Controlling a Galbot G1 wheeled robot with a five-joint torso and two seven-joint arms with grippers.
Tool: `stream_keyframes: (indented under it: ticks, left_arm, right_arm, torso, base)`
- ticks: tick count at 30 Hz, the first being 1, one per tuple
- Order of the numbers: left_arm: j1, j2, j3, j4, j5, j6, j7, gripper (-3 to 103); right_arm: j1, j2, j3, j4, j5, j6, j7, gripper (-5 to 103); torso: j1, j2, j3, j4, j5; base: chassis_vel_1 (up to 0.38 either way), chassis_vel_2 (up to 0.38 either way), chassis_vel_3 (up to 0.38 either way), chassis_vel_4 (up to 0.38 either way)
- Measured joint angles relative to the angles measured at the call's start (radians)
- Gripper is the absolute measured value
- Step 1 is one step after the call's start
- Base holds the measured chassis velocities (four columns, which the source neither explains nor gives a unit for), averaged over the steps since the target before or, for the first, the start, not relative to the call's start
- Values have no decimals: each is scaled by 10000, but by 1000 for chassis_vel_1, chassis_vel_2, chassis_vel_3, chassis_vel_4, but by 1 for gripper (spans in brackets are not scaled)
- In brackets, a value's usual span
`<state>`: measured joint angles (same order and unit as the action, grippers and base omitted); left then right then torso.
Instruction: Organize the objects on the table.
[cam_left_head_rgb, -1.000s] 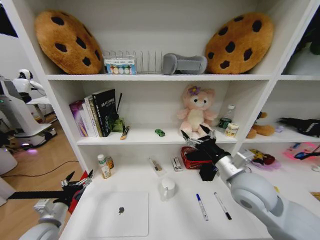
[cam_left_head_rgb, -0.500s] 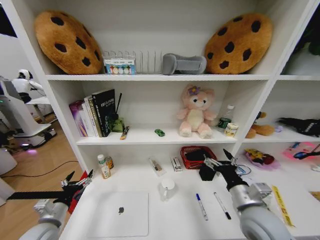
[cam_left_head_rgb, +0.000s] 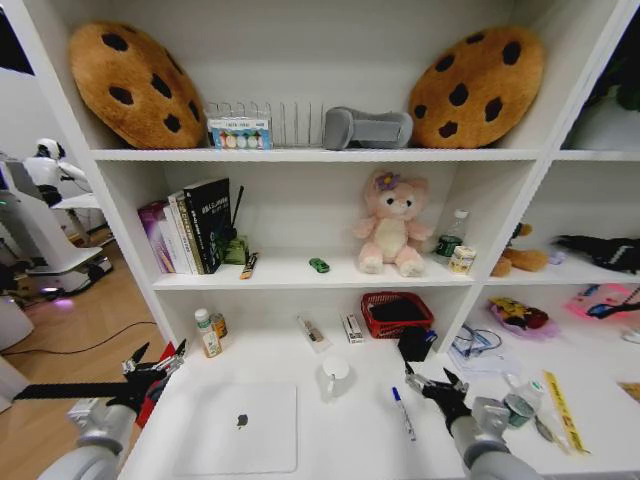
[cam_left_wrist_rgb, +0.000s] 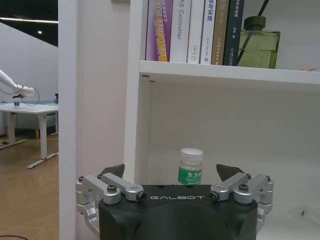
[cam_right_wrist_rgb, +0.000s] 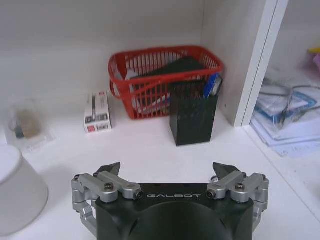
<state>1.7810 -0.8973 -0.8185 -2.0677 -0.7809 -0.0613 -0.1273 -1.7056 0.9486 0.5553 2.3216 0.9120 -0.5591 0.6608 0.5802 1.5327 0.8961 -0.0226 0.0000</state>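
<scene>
- Two grippers are up, both empty. The right gripper (cam_left_head_rgb: 432, 384) hangs low over the tabletop toward its front right, fingers spread wide, with nothing between them in the right wrist view (cam_right_wrist_rgb: 167, 172).
- The left gripper (cam_left_head_rgb: 155, 360) is parked off the table's front left corner, fingers also spread wide (cam_left_wrist_rgb: 175, 172), facing a small bottle (cam_left_wrist_rgb: 190, 167) at the back left.
- One blue-capped marker (cam_left_head_rgb: 403, 413) lies on the tabletop just beside the right gripper, on its left. A black marker is not made out; it may lie under the arm.
- The pen cup (cam_right_wrist_rgb: 193, 113) stands ahead of the right gripper, near the right upright of the shelving; in the head view (cam_left_head_rgb: 415, 343) it sits just in front of the red basket (cam_left_head_rgb: 397, 313).
- The cup appears to hold a blue item at its rim; the rest of its contents cannot be read. The basket holds something dark and flat, plus paler pieces.
- The laptop (cam_left_head_rgb: 239, 427) lies shut at the front left of the tabletop; a white mug (cam_left_head_rgb: 335, 377) stands between it and the marker.
- The green car (cam_left_head_rgb: 319, 265) sits on the shelf above, not on the table.
- Risks, as a judgement: the marker is thin and round, so a closing finger could roll it away or pinch it off-centre. The cup is light and might tip if a marker is dropped against its rim. The mug and basket stand near enough for the arm to brush them.
</scene>
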Motion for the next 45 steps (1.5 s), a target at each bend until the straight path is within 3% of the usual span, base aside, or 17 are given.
stream_keyframes:
  ticks: [1, 4, 6, 8, 12, 36, 40, 43, 44, 45]
  left_arm:
    - [0, 0, 0, 0, 0, 0, 0, 100]
    - [0, 0, 0, 0, 0, 0, 0, 100]
    - [0, 0, 0, 0, 0, 0, 0, 100]
    - [0, 0, 0, 0, 0, 0, 0, 100]
    - [1, 0, 0, 0, 0, 1, 0, 100]
    - [0, 0, 0, 0, 0, 0, 0, 100]
    - [0, 0, 0, 0, 0, 0, 0, 100]
    - [0, 0, 0, 0, 0, 0, 0, 100]
    - [0, 0, 0, 0, 0, 0, 0, 100]
    - [0, 0, 0, 0, 0, 0, 0, 100]
  right_arm:
    - [0, 0, 0, 0, 0, 0, 0, 100]
    - [682, -273, -220, -146, 1087, -1218, 656, 100]
    - [790, -317, -249, -180, 1214, -1374, 676, 100]
    - [1204, -438, -356, -327, 1945, -1762, 693, 100]
    - [1882, -585, -730, -731, 2700, -1865, 622, 100]
    - [2567, -689, -1800, -2144, 2550, -1798, 761, 102]
    - [2703, -684, -1961, -2389, 2520, -1769, 751, 88]
    - [2726, -691, -1971, -2435, 2510, -1761, 747, 83]
    - [2765, -707, -1991, -2494, 2499, -1742, 735, 72]
    - [2781, -716, -2001, -2505, 2497, -1741, 732, 72]
  torso:
    - [0, 0, 0, 0, 0]
    - [0, 0, 0, 0, -1]
    - [0, -1, 0, 0, 0]
    - [0, 0, 0, 0, -1]
    - [1, -1, 1, 0, -1]
    - [0, -1, 0, 0, -1]
    - [0, 0, 0, 0, -4]
    - [0, 1, -2, 0, -7]
    - [0, 1, -3, -1, -9]
    - [-1, 1, -3, -1, -9]
  base:
    - [0, 0, 0, 0]
    - [0, 0, 0, 0]
    - [0, 0, 0, 0]
    - [0, 0, 0, 0]
    - [0, 0, 0, 0]
    - [0, 0, 0, 0]
    - [0, 0, 0, 0]
    - [0, 0, 0, 0]
    - [0, 0, 0, 0]
    - [0, 0, 0, 0]
